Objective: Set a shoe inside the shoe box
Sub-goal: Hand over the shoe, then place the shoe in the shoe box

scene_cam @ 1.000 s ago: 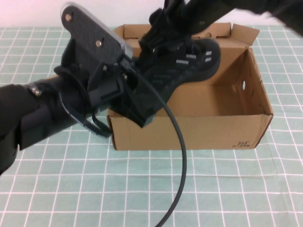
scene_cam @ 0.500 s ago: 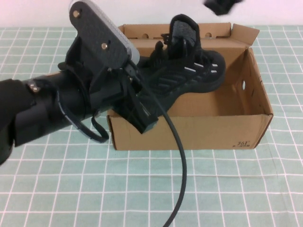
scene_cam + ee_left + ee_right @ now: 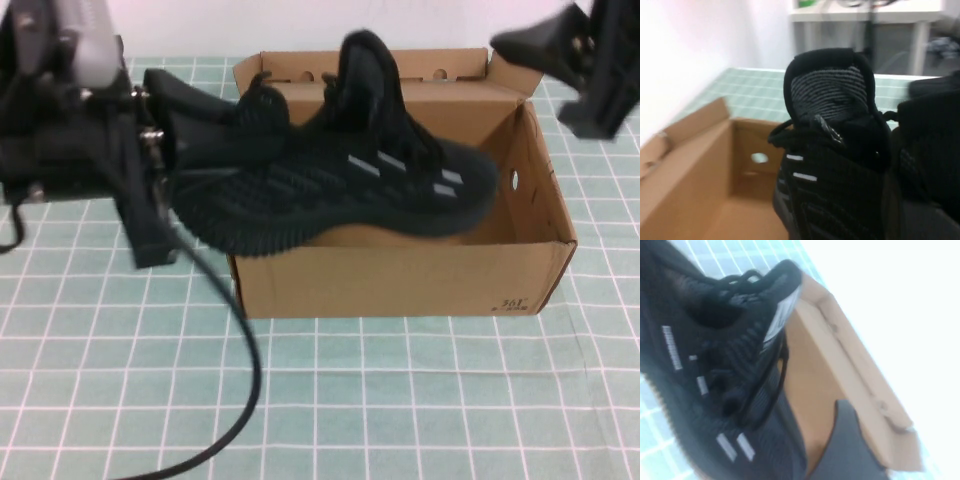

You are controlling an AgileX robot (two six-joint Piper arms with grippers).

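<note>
The black knit shoe [image 3: 350,185] hangs on its side over the open brown shoe box [image 3: 400,280], ridged sole toward the front wall and toe to the right. Its heel sticks out past the box's left wall. There my left gripper [image 3: 185,130] is shut on the heel. The left wrist view shows the shoe's tongue and laces [image 3: 830,125] above the box's inside [image 3: 700,165]. My right gripper [image 3: 570,70] hovers open and empty above the box's back right corner, clear of the shoe. In the right wrist view one grey finger [image 3: 850,450] stands over the box [image 3: 840,350], beside the shoe [image 3: 720,365].
The box stands on a green checked cloth [image 3: 420,400]. Its lid flap [image 3: 440,65] is folded up along the back. A black cable [image 3: 245,380] from my left arm loops over the cloth in front of the box.
My left arm has swung left and turned, bringing the shoe's striped side to face up and front. The right gripper has let go of the shoe and drawn off to the upper right.
</note>
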